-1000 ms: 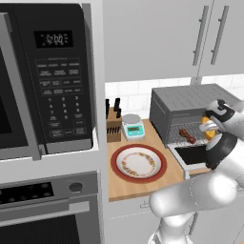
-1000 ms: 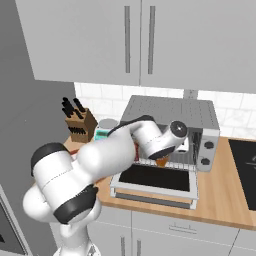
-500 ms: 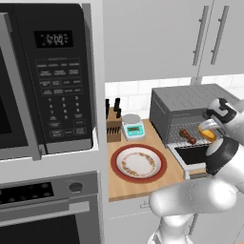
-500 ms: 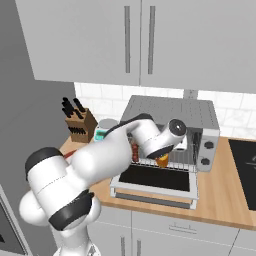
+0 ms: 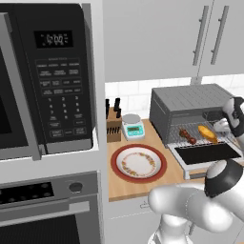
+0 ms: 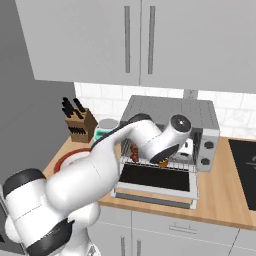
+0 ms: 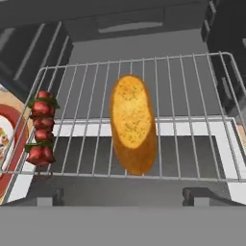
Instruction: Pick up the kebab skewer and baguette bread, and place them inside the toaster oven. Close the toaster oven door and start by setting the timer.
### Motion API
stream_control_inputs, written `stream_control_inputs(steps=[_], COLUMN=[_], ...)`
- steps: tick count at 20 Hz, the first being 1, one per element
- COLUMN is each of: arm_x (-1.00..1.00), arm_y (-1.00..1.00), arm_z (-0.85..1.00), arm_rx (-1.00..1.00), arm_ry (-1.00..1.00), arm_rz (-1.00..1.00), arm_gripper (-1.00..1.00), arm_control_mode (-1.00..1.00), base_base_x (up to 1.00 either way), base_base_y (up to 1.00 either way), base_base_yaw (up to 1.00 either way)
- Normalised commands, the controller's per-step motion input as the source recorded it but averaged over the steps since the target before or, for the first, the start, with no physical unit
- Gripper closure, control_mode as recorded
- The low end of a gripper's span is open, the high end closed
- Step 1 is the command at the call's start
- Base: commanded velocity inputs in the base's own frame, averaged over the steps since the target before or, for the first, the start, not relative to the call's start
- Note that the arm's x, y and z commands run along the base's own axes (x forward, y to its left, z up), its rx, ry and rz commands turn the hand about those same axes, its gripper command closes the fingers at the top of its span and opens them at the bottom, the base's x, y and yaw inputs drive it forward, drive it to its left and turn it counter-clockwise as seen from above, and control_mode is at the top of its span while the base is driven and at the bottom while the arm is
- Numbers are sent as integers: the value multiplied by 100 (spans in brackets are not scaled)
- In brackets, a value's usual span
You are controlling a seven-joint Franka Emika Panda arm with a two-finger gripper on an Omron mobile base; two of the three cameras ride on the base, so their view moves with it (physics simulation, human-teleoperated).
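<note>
We see the white arm rise from the base, bend at its elbow and reach forward over the counter (image 5: 143, 188), ending at the mouth of the toaster oven (image 5: 188, 107). In the right base view its forearm crosses in front of the oven's open cavity and the wrist sits just above the rack. In the left base view the hand shows at the right edge, beside the oven's opening.

The microwave (image 5: 45, 81) on the left carries a small lit display and rows of buttons, but we cannot read any of the writing.

The toaster oven door (image 6: 156, 177) hangs open and flat in front of the cavity, its dark glass facing up. The wire rack (image 7: 192, 96) spans the oven's inside. On it the baguette bread (image 7: 133, 122) lies lengthwise, near the middle, and the kebab skewer (image 7: 41, 129) lies along the rack's left edge, well apart from the bread. Both also show side by side on the rack in the left base view.

The gripper (image 7: 123, 194) has its two dark tips spread wide, one to each side of the bread's near end, and nothing is between them. The bread lies just beyond the tips, free of them.

The red-rimmed plate (image 5: 138, 163) sits on the counter left of the oven.
</note>
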Motion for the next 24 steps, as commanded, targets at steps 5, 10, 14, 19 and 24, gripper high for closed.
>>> stream_control_inputs(steps=[5,10,14,19,24], arm_x=[-47,0,9,24,50], arm_y=[31,1,-17,-7,0], arm_z=[-42,-91,-70,-46,-23], arm_rx=[0,0,0,0,0], arm_ry=[45,25,7,2,0], arm_rz=[-39,-37,-28,-23,-21], arm_gripper=[-100,-100,-100,-100,-100], arm_control_mode=[-100,-100,-100,-100,-100], base_base_x=[0,0,0,0,0], base_base_y=[0,0,0,0,0], base_base_yaw=[0,0,0,0,0])
